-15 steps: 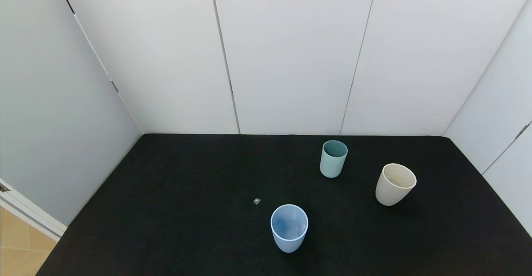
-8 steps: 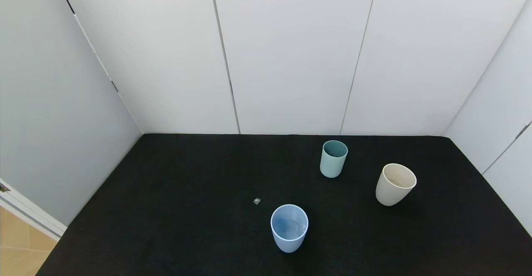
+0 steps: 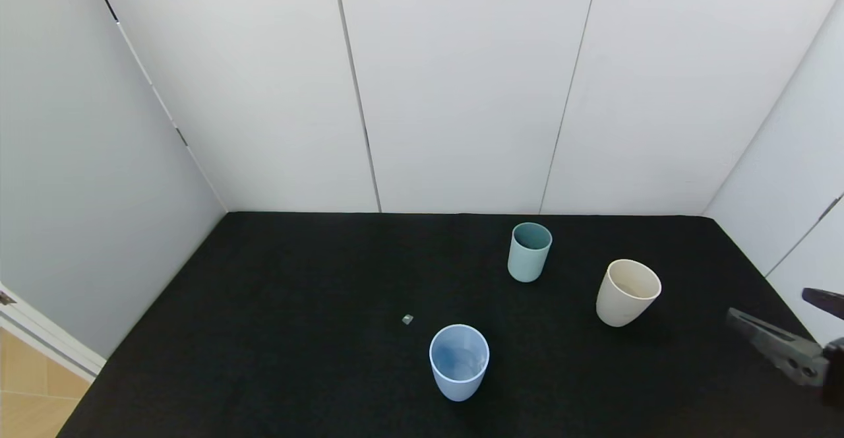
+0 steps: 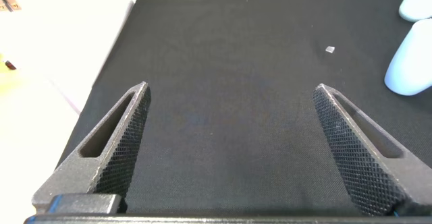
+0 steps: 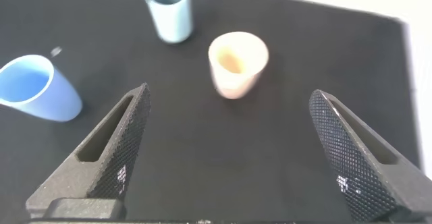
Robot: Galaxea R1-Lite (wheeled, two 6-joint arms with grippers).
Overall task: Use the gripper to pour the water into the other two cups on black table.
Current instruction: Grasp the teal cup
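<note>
Entering the head view at the right edge, where nothing showed half a second ago: right tool (image 3: 801, 329), high over the tabletop (image 3: 277, 332), jaws spread wide and empty. Confirmed from its own wrist view (image 5: 229, 150): open fingers framing the cream cup (image 5: 237, 63), with the teal cup (image 5: 169, 9) beyond and the blue cup (image 5: 37, 88) off to one side. Standing upright and well apart on the tabletop, all three, none moved: teal cup (image 3: 529, 251) farthest back, cream cup (image 3: 626, 291) nearer the right tool, blue cup (image 3: 459, 361) closest to the robot. Holding a faint sheen of water (image 3: 461, 361) already, the blue one. Parked wide open and empty over bare tabletop, out of the head view: left tool (image 4: 229, 150). Reads as the start of a reach; nothing gripped or poured yet, so which cup gets picked up cannot be told.
</note>
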